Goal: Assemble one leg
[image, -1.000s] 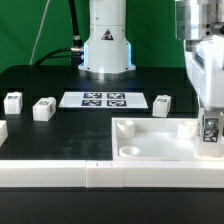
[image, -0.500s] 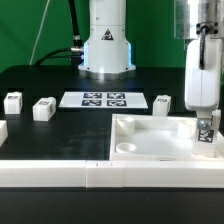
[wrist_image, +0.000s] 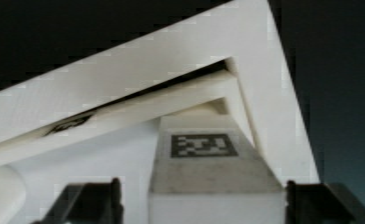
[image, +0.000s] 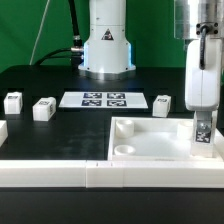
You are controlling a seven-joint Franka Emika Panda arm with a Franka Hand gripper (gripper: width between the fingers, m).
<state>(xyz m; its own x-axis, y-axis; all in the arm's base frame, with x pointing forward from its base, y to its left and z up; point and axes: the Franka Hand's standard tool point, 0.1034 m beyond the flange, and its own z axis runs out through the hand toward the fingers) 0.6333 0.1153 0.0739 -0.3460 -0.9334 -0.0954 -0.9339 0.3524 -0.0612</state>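
A leg [image: 203, 131], a small white post with a black-and-white tag, stands upright over the corner of the large flat white rimmed piece [image: 150, 135] at the exterior view's right. My gripper [image: 203, 118] hangs straight above it, fingers down either side. In the wrist view the leg [wrist_image: 211, 160] runs between my two dark fingers [wrist_image: 90, 203], with a narrow gap showing on each side, so the gripper [wrist_image: 205, 205] is slightly open around it. The leg's lower end is hidden.
Three more legs lie on the black table: two at the exterior view's left [image: 13, 101] [image: 43, 108] and one by the rimmed piece [image: 162, 102]. The marker board [image: 105, 99] lies before the arm's base [image: 106, 50]. A white rail [image: 100, 176] runs along the front.
The gripper and leg stayed in place over the corner of the rimmed piece. The leg stayed at about the same height.
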